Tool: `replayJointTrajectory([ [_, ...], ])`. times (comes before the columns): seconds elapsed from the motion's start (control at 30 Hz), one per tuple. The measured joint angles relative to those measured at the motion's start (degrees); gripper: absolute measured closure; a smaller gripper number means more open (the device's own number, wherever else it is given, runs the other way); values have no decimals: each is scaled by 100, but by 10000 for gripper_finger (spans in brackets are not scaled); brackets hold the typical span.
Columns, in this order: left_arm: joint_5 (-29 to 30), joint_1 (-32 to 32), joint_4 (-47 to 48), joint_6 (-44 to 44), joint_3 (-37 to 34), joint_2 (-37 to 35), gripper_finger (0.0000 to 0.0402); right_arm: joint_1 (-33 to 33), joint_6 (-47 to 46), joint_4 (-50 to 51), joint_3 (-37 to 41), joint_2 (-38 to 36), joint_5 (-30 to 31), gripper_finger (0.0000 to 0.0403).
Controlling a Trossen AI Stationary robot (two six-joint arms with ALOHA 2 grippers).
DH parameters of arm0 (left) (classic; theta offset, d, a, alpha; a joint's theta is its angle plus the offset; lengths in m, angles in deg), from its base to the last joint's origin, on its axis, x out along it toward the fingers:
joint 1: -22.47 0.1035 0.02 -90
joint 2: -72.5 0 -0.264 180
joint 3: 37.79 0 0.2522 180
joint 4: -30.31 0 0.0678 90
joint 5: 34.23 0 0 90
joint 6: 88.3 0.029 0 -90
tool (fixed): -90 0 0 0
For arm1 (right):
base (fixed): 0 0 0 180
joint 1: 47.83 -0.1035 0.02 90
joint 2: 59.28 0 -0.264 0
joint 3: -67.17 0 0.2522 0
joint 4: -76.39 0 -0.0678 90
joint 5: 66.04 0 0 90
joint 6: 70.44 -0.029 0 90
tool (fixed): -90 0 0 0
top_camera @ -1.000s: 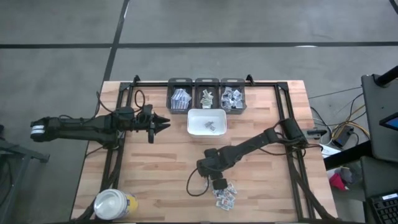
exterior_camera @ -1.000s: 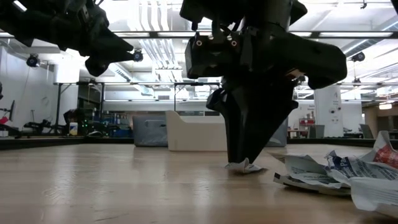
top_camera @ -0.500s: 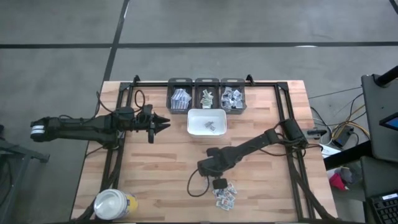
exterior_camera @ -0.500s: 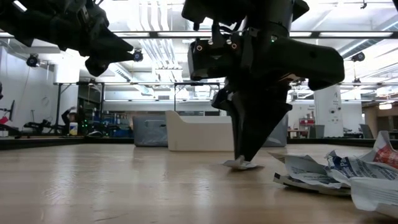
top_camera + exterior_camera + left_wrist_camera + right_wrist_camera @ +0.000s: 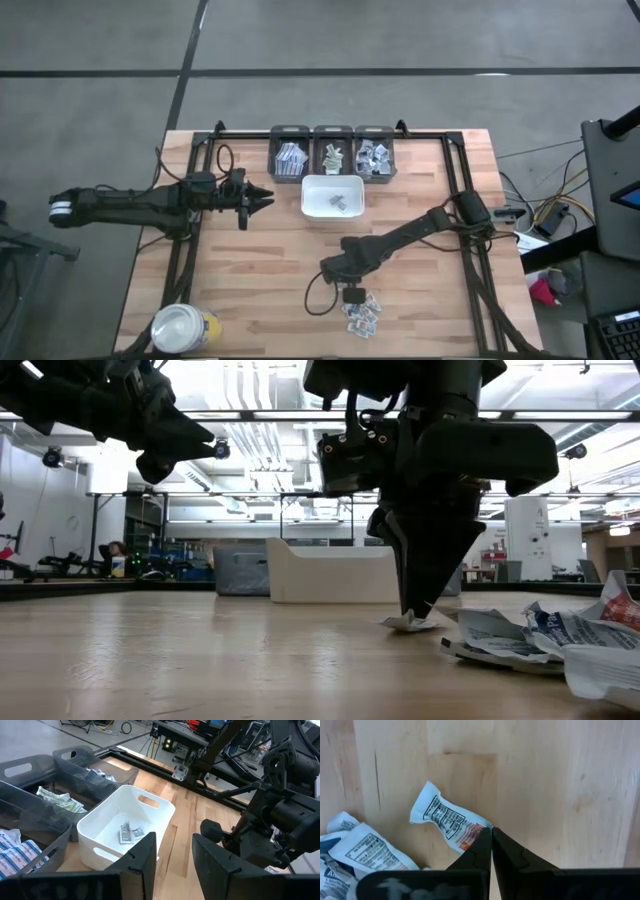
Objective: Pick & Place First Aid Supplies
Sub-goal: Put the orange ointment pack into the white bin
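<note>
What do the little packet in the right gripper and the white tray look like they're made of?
Packet: probably matte paper, white with printed text, creased and crimped at its end, pinched by the right gripper. Tray: likely moulded plastic, smooth, faintly glossy, with rounded corners and cut-out handles.

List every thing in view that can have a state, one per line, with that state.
Right tool: shut, pinching one sachet's end.
Sachet: flat on the table, nipped at one end.
Left tool: open, empty, beside the tray.
White tray: holds a few packets.
Three grey bins: each partly filled.
Loose packets: heaped on the table.
</note>
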Motion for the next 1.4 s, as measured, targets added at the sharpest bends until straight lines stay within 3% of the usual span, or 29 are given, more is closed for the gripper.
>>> replayJointTrajectory([
  [0.6,-9,-4,2,-123,0,2,282,-1,-573,92,1,-495,114,395],
  [0.97,-303,-4,0,721,0,2,282,68,6,42,-3,-1420,106,395],
  [1.13,-666,-4,2,1058,0,2,282,432,182,37,-12,-1775,265,395],
  [1.4,-667,-4,2,1025,0,2,282,1509,512,11,-14,-2067,756,394],
])
